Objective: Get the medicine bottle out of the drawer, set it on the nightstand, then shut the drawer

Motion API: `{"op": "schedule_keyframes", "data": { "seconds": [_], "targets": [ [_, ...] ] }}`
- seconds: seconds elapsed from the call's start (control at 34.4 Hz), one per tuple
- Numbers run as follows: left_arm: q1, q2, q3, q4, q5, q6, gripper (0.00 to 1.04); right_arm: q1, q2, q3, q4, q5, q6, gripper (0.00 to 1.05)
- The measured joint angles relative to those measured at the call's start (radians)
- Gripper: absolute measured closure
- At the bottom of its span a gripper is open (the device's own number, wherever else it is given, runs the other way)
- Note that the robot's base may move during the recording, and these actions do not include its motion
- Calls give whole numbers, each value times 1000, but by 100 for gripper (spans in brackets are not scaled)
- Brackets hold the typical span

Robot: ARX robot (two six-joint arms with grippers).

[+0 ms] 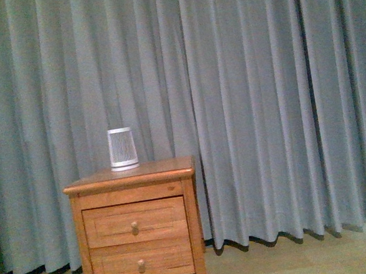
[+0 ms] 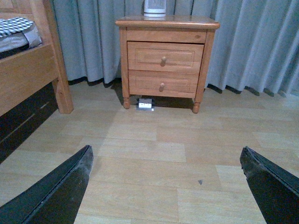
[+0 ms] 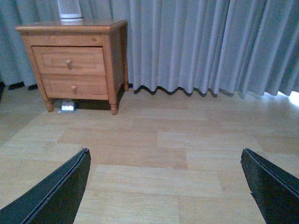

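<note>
on the nightstand stands a ribbed device, drawer closed, left tool and right tool both spread wide

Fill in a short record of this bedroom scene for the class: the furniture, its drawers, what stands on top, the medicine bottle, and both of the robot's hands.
Nightstand: honey-brown wood, in front of the grey curtain
Upper drawer: shut, one round knob
Lower drawer: shut
On top: white ribbed device, upright
Medicine bottle: not visible
Left hand: open, empty, above the floor, well short of the furniture
Right hand: open, empty, above the floor
Underneath: small white object on the floor
</note>
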Motion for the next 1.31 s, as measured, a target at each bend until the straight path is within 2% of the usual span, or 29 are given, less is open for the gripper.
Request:
{"op": "schedule_keyframes", "data": {
  "seconds": [1.31],
  "targets": [
    [0, 0, 0, 0, 0, 0, 7, 0, 0, 0, 0, 0, 0, 7]
  ]
}}
